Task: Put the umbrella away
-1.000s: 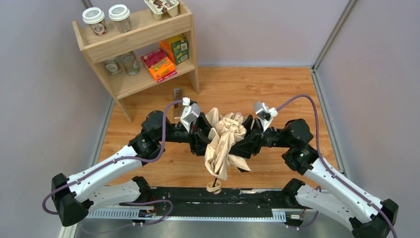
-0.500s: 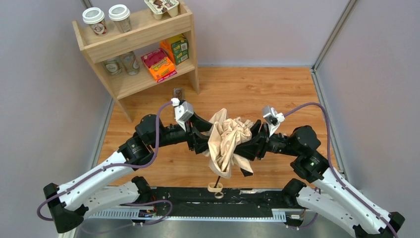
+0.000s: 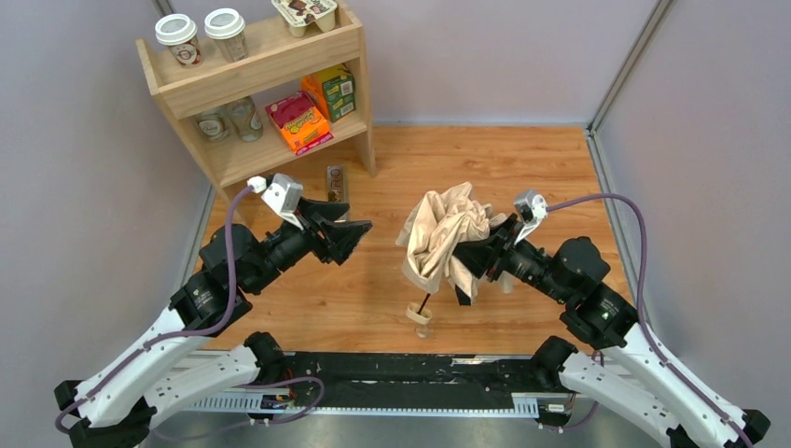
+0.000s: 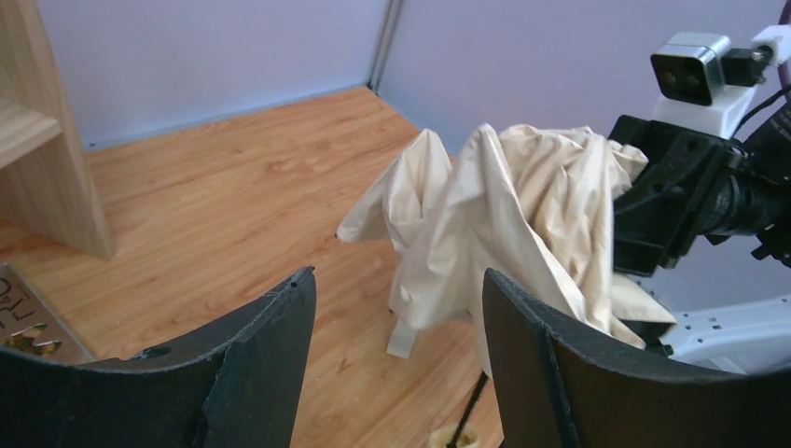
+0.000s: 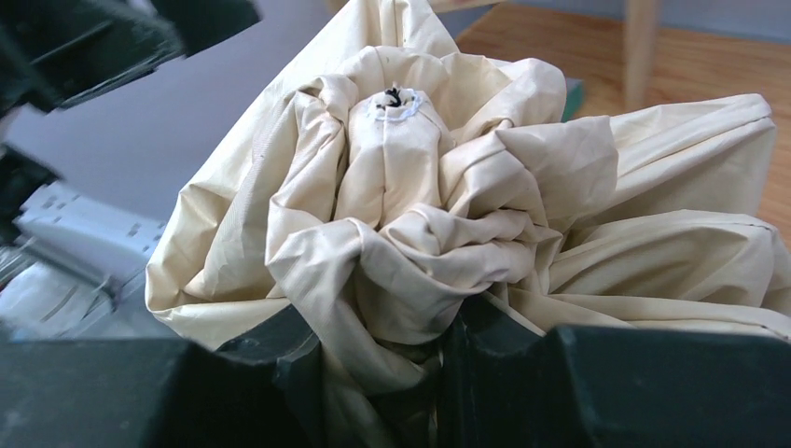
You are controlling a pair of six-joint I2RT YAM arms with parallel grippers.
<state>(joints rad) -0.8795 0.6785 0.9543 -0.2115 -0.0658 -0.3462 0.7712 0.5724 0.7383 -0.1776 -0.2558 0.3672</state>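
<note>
Top view: the umbrella point(image 3: 446, 238) hangs at centre, its knob handle point(image 3: 417, 315) at six o'clock, held only by the right gripper point(image 3: 478, 258) at three o'clock.

Left wrist: the left gripper point(image 4: 396, 280) has its jaws apart and empty.

Right wrist: the jaws clamp loose canopy folds, which may slip and drop it.

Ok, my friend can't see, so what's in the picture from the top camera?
The right gripper holds a bunched beige umbrella by its fabric above a wooden table, handle pointing down. The left gripper is open and apart from it. A shelf with cups and boxes stands at the back left.
</note>
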